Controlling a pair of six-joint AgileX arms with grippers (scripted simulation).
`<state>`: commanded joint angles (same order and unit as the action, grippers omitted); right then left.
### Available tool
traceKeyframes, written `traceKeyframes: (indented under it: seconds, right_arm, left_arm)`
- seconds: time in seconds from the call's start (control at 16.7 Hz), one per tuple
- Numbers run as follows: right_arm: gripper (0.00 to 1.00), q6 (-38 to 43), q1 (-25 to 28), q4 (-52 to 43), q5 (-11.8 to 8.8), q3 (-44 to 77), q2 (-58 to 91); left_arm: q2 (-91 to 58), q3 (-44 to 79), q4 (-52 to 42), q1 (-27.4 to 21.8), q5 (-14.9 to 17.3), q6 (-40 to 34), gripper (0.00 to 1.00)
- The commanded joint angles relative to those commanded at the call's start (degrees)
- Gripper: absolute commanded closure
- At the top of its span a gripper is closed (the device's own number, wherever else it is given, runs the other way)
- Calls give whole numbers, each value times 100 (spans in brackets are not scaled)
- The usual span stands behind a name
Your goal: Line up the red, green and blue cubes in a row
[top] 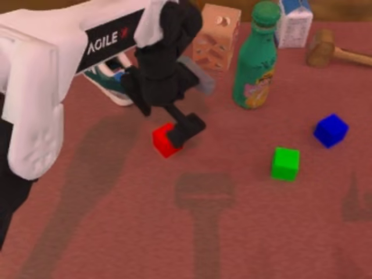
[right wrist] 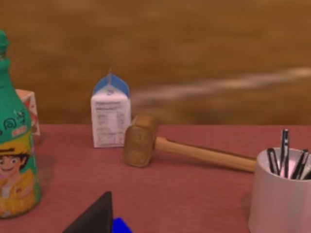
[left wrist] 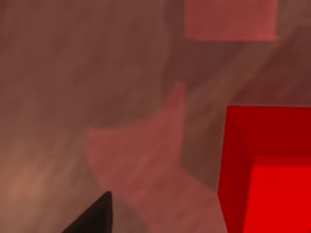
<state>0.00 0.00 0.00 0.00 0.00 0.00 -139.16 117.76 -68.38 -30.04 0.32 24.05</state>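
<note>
Left arm: we reach in from the table's left, slanting down over the mat.
Left gripper (top: 177, 135): at the red cube (top: 163, 141); we cannot tell its grip.
Right arm: out of the top view.

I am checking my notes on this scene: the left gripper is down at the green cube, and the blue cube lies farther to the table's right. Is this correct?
Not quite. In the top view the left gripper is down at the red cube, not the green one. The green cube sits alone, to the right. The blue cube does lie farther to the table's right.
</note>
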Motion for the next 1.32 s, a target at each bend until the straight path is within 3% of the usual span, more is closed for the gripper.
traceKeyframes:
  seconds: [0.24,0.48,1.26,1.32]
  right_arm:
    - [0,0,0,0,0,0,0]
    - [0,0,0,0,0,0,0]
    - [0,0,0,0,0,0,0]
    - [0,0,0,0,0,0,0]
  left_arm:
    - [-174,-627,794,-4,2,0,0]
    - [-194,-681,853,-5,2,0,0]
    - [-194,-681,853,-5,2,0,98]
    - [-194,-681,853,-5,2,0,100]
